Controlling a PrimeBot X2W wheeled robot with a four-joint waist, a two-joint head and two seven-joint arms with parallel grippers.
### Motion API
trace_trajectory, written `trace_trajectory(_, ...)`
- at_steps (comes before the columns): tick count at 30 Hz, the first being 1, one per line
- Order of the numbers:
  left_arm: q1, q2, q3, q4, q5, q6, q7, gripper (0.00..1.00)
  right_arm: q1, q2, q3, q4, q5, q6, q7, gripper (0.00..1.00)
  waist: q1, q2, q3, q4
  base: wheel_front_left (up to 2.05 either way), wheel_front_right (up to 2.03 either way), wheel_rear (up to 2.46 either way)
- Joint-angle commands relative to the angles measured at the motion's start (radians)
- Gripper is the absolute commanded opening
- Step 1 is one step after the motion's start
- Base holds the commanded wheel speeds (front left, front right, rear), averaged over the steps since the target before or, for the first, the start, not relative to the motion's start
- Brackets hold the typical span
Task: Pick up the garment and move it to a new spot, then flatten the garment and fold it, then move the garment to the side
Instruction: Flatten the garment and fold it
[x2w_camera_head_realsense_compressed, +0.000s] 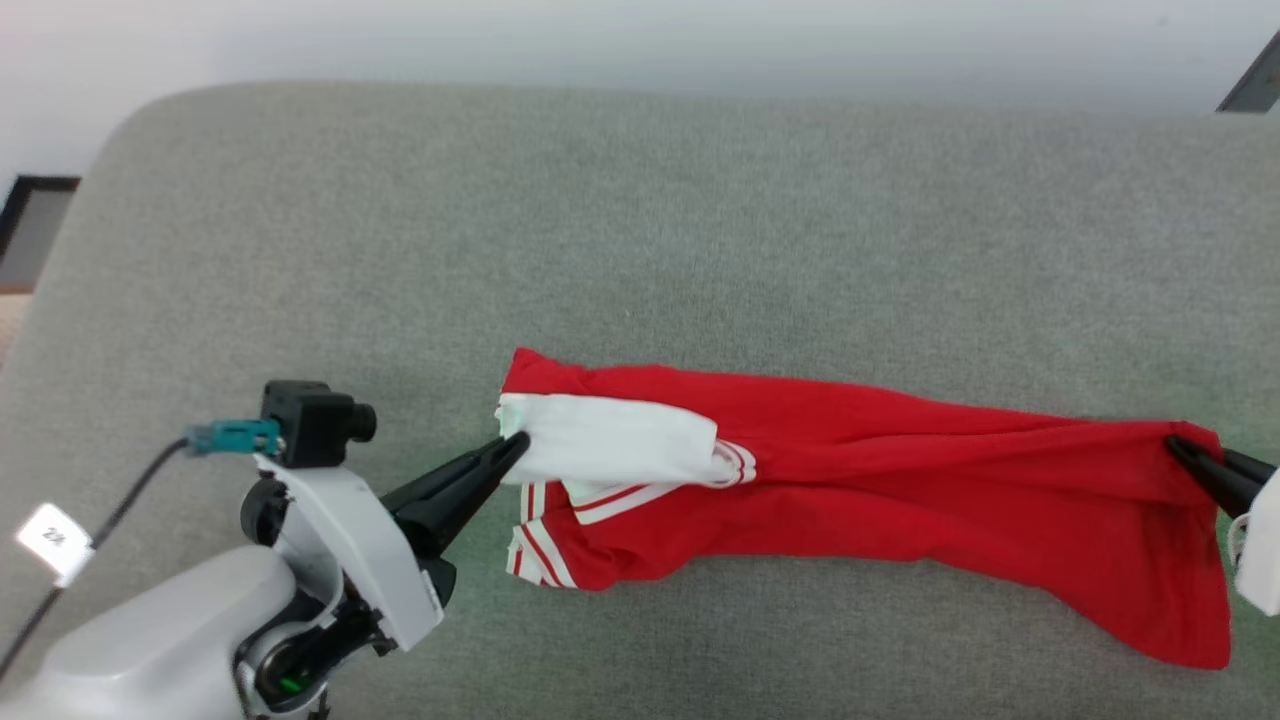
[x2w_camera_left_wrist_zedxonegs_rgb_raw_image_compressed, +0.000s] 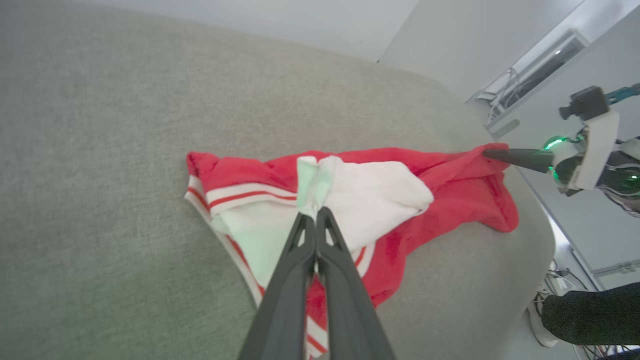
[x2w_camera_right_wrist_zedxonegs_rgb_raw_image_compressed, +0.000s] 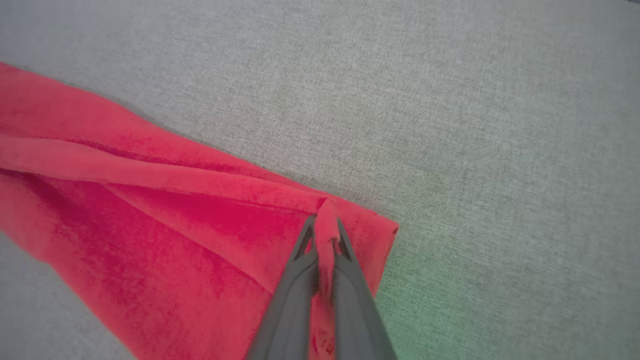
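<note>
Your left gripper (x2w_camera_head_realsense_compressed: 517, 443) is clamped on the red jersey shirt (x2w_camera_head_realsense_compressed: 900, 480), at its white sleeve. Your right gripper (x2w_camera_head_realsense_compressed: 1178, 450) is clamped on its opposite red edge.

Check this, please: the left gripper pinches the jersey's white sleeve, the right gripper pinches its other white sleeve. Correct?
No. The right gripper pinches a red edge of the jersey, as the right wrist view shows. The left gripper does pinch the white sleeve.

Bright, even, diffuse light. Faint soft shadow under garment (x2w_camera_head_realsense_compressed: 900, 470) along its near edge. Green tint patch on grey cushion (x2w_camera_right_wrist_zedxonegs_rgb_raw_image_compressed: 425, 320). Wrist views soft, wide-angle bend at edges.
</note>
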Motion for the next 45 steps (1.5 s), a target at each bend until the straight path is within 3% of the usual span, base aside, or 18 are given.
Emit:
trace_trajectory(1,0.007,-0.028,-0.006,0.053,0.012,0.002,-0.007,0.00,0.015,0.026,-0.019,0.005,-0.041,-0.001,-0.005,0.00,0.0000,0.0000,0.038,-0.006,0.00,0.00,0.00)
trace_trajectory(10,0.016,-0.110,-0.031,0.205,0.040,0.002,-0.019,0.00,0.027,0.120,-0.058,0.039,-0.132,-0.001,0.004,0.00,0.0000,0.0000,0.073,-0.033,0.00,0.00,0.00)
trace_trajectory(11,0.015,-0.114,-0.032,0.213,0.046,0.002,-0.024,0.17,0.027,0.128,-0.064,0.037,-0.136,-0.001,-0.004,0.00,0.0000,0.0000,0.073,-0.034,0.00,0.00,0.00)
trace_trajectory(12,0.015,-0.117,-0.032,0.219,0.050,0.002,-0.030,0.33,0.029,0.133,-0.069,0.034,-0.137,-0.001,-0.009,0.13,0.0000,0.0000,0.070,-0.034,0.00,0.00,0.00)
trace_trajectory(13,0.016,-0.120,-0.033,0.223,0.056,0.002,-0.035,0.45,0.030,0.139,-0.073,0.029,-0.135,-0.001,-0.017,0.41,0.0000,0.0000,0.065,-0.035,0.00,0.00,0.00)
trace_trajectory(14,0.018,-0.119,-0.031,0.228,0.063,0.002,-0.041,0.64,0.032,0.143,-0.081,0.023,-0.129,-0.001,-0.020,0.65,0.0000,0.0000,0.060,-0.035,0.00,0.00,0.00)
trace_trajectory(15,0.022,-0.120,-0.024,0.231,0.068,0.002,-0.046,0.93,0.037,0.145,-0.094,0.017,-0.119,-0.001,-0.027,1.00,0.0000,0.0000,0.054,-0.034,0.00,0.00,0.00)
trace_trajectory(16,0.030,-0.122,-0.015,0.230,0.070,0.002,-0.050,1.00,0.043,0.147,-0.106,0.011,-0.113,-0.001,-0.030,1.00,0.0000,0.0000,0.046,-0.033,0.00,0.00,0.00)
trace_trajectory(19,0.051,-0.120,0.014,0.227,0.084,0.002,-0.055,1.00,0.057,0.146,-0.132,-0.005,-0.098,-0.001,-0.040,1.00,0.0000,0.0000,0.029,-0.029,0.00,0.00,0.00)
trace_trajectory(23,0.141,-0.150,0.175,0.213,0.138,0.002,-0.057,1.00,0.116,0.137,-0.201,-0.028,-0.057,-0.001,-0.034,1.00,0.0000,0.0000,-0.009,-0.010,0.00,0.00,0.00)
trace_trajectory(29,0.344,-0.258,0.434,0.200,0.278,0.002,-0.058,1.00,0.220,0.153,-0.307,-0.011,0.004,-0.001,0.008,1.00,0.0000,0.0000,-0.050,0.040,0.00,0.00,0.00)
trace_trajectory(38,0.550,-0.411,0.706,0.200,0.520,0.002,-0.057,1.00,0.311,0.173,-0.406,0.054,0.034,-0.001,0.083,1.00,0.0000,0.0000,-0.085,0.113,0.00,0.00,0.00)
trace_trajectory(45,0.640,-0.504,0.924,0.166,0.806,0.003,-0.056,1.00,0.319,0.216,-0.464,0.120,0.024,-0.001,0.157,1.00,0.0000,0.0000,-0.111,0.142,0.00,0.00,0.00)
